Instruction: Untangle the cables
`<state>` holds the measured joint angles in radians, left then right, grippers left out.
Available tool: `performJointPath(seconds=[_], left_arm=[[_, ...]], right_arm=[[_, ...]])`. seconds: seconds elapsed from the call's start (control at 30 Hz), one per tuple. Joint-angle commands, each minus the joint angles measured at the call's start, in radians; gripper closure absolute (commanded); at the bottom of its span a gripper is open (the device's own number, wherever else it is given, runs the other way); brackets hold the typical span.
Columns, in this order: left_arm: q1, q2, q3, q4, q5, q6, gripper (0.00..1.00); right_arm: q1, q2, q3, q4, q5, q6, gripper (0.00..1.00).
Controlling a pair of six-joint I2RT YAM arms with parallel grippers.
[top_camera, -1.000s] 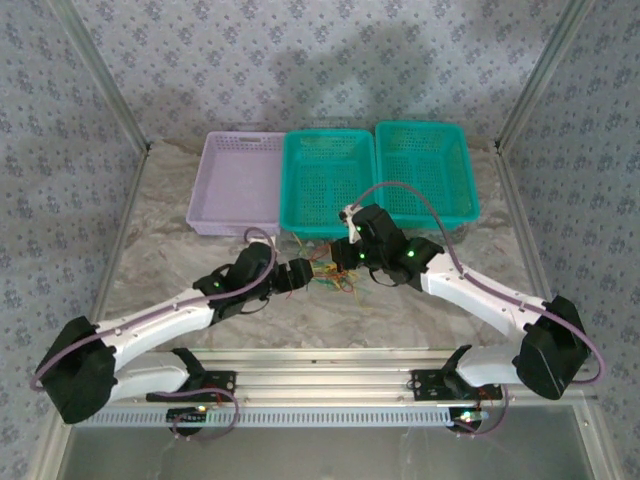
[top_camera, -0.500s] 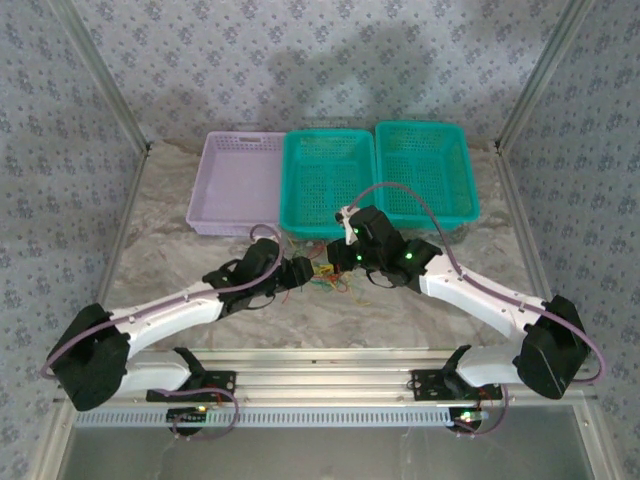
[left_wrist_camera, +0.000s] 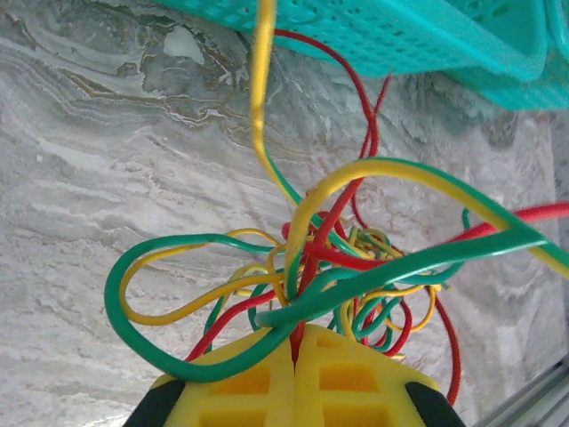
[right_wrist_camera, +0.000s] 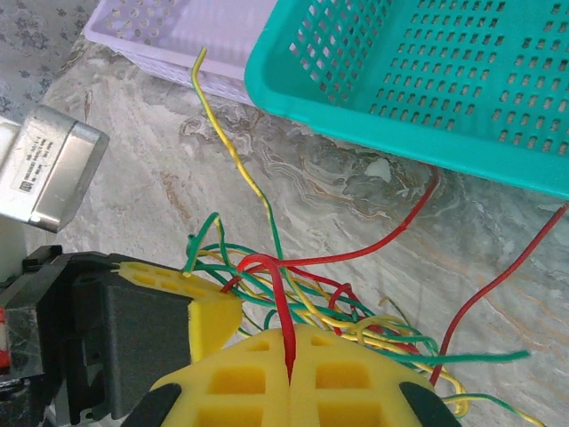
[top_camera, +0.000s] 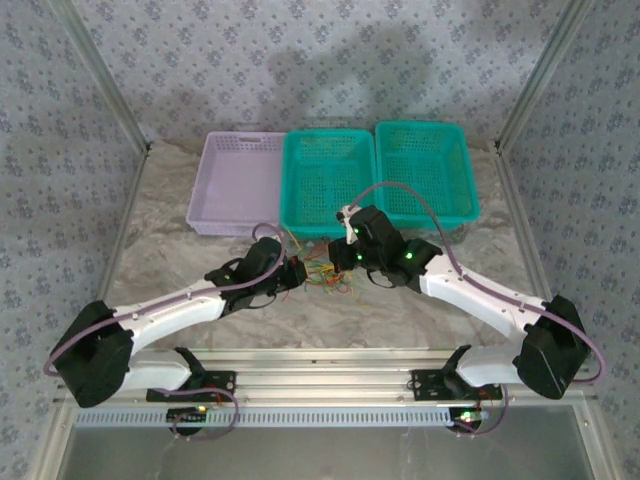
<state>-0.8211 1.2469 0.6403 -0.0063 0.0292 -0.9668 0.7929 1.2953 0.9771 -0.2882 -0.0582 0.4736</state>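
two grippers, one knot, and both are locked on: the left gripper (left_wrist_camera: 296, 331) has its yellow pads pressed together on a red strand (left_wrist_camera: 307, 267) that dives straight into the seam, and the right gripper (right_wrist_camera: 291, 342) is clamped the same way on a red wire (right_wrist_camera: 283, 302) rising out of its own seam. whether they pinch the same wire, i cannot tell. the cables (top_camera: 322, 275) sit as a small red, green and yellow bundle on the marble table (top_camera: 180, 250) at the centre of the overhead frame, strung between the two sets of fingertips and just below the near wall of the teal basket (top_camera: 330, 228). the step in hand looks like the pull-apart, and the smart play is slow and level, hands drawing opposite ways, easing off if the loops cinch instead of sliding. watch the green loop (left_wrist_camera: 133, 294) bulging to the left of the left wrist frame, since it wraps the core and could tighten. the long yellow wire (right_wrist_camera: 233, 147) reaches toward the upper left of the right wrist frame near the lilac basket (right_wrist_camera: 169, 36), so keep it off the lattice. in both wrist views the knot sits just above the closed pads and touches them, with loose ends fanning right.
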Motion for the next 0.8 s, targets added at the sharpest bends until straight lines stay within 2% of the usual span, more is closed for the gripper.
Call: performJointPath(seconds=[0.0,0.47,0.77], left_arm=[[-0.007,-0.039,-0.003,-0.041,-0.016,0.014,1.0],[0.001,-0.166,-0.051,-0.183,-0.084,0.072,1.0],[0.046,-0.261,-0.032,-0.264,-0.094,0.138,1.0]], right_arm=[[-0.018,-0.04,0.019,-0.027,0.034,-0.007,1.0],[-0.114,-0.131,0.065,-0.119,0.081,0.005,1.0],[-0.157,-0.16,0.065,-0.148,0.083,-0.009,1.0]])
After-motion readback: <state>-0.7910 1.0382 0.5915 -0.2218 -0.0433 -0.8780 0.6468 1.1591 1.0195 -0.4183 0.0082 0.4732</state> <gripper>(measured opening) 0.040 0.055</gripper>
